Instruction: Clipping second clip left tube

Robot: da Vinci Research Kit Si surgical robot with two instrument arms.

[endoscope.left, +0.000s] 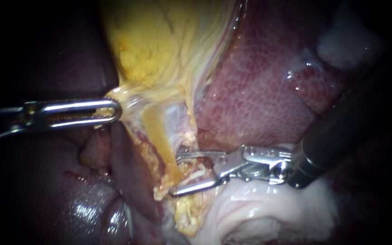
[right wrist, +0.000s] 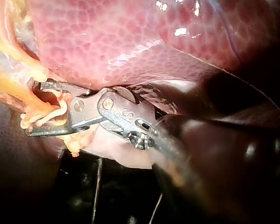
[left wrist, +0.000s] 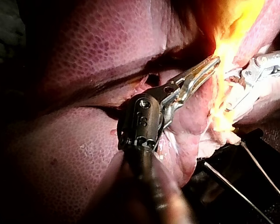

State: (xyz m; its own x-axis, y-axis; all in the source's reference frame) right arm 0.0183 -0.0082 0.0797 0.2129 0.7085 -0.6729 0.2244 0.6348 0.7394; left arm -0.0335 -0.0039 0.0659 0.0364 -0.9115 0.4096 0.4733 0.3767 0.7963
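Note:
A yellow tube [endoscope.left: 159,136] runs down from the yellow gallbladder [endoscope.left: 159,41] toward frayed fatty tissue. My right instrument [endoscope.left: 175,174] comes in from the right with its jaws open, one on each side of the tube's lower end. The right wrist view shows those jaws [right wrist: 36,110] straddling the orange tube [right wrist: 14,88] with a gap only toward the upper jaw. My left instrument [endoscope.left: 114,111] enters from the left, jaws shut on the gallbladder's lower edge, holding it taut to the left. In the left wrist view its jaws [left wrist: 213,61] bite the bright yellow tissue, with the right instrument [left wrist: 266,63] beyond.
The red-brown liver [endoscope.left: 259,100] lies right of the tube, above my right instrument's shaft. Pale white tissue [endoscope.left: 259,213] sits beneath its jaws. Dark glossy liver lobes [endoscope.left: 82,204] fill the lower left. Thin wires [left wrist: 252,163] run below the tissue edge.

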